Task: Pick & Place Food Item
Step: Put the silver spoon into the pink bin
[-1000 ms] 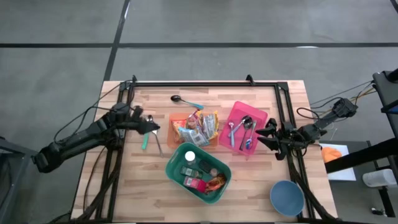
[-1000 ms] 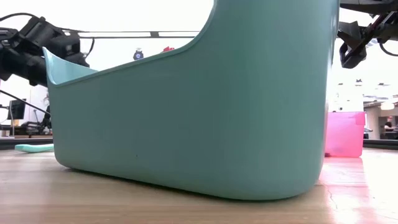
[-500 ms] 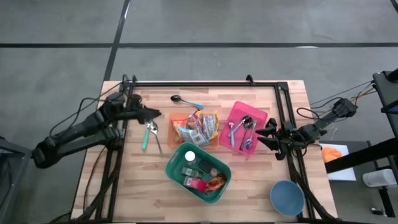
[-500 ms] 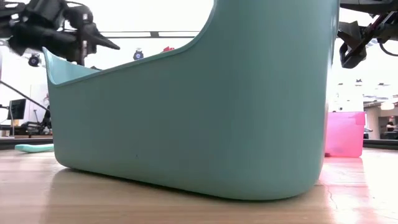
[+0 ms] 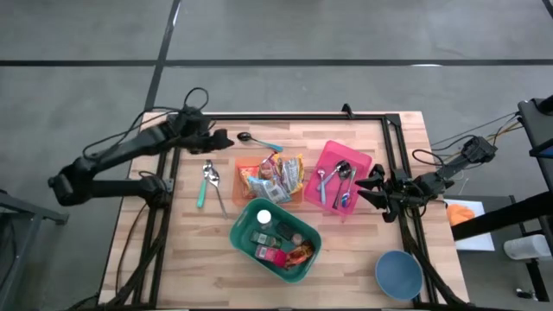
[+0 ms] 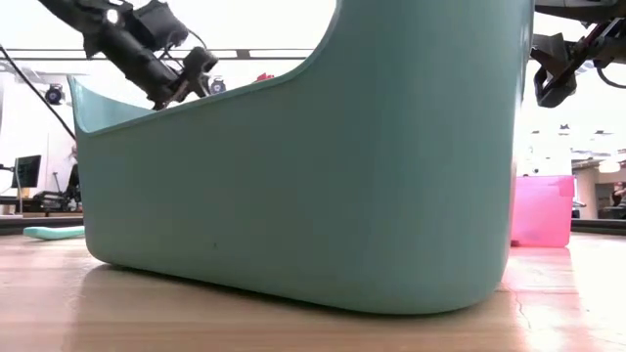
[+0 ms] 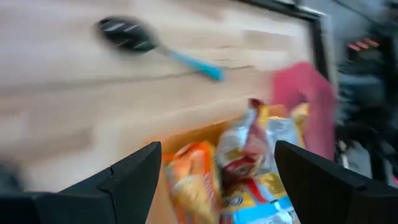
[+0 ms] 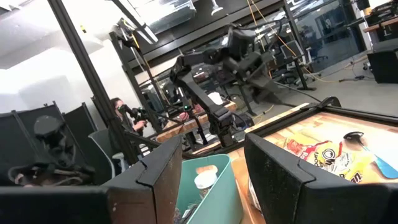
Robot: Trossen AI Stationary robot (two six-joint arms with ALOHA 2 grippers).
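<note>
Several snack packets (image 5: 275, 175) lie in an orange tray (image 5: 243, 164) at the table's middle; the left wrist view shows them as well (image 7: 249, 168). My left gripper (image 5: 223, 136) hangs open above the table, left of the tray's far corner and near a black spoon (image 5: 244, 136) with a teal handle. It holds nothing (image 7: 217, 149). My right gripper (image 5: 367, 188) waits open and empty at the right, beside the pink bin (image 5: 359, 164).
A teal bin (image 5: 304, 250) with packets and a bottle stands near the front, filling the low view (image 6: 313, 166). The pink bin holds spoons. A spoon and a teal-handled utensil (image 5: 207, 183) lie left of the tray. A blue bowl (image 5: 399, 275) sits at the near right corner.
My left gripper has risen from just above the utensils left of the tray and gone toward the table's far edge, tipping and rolling as it went. It has stayed open and empty. The right arm kept still.
</note>
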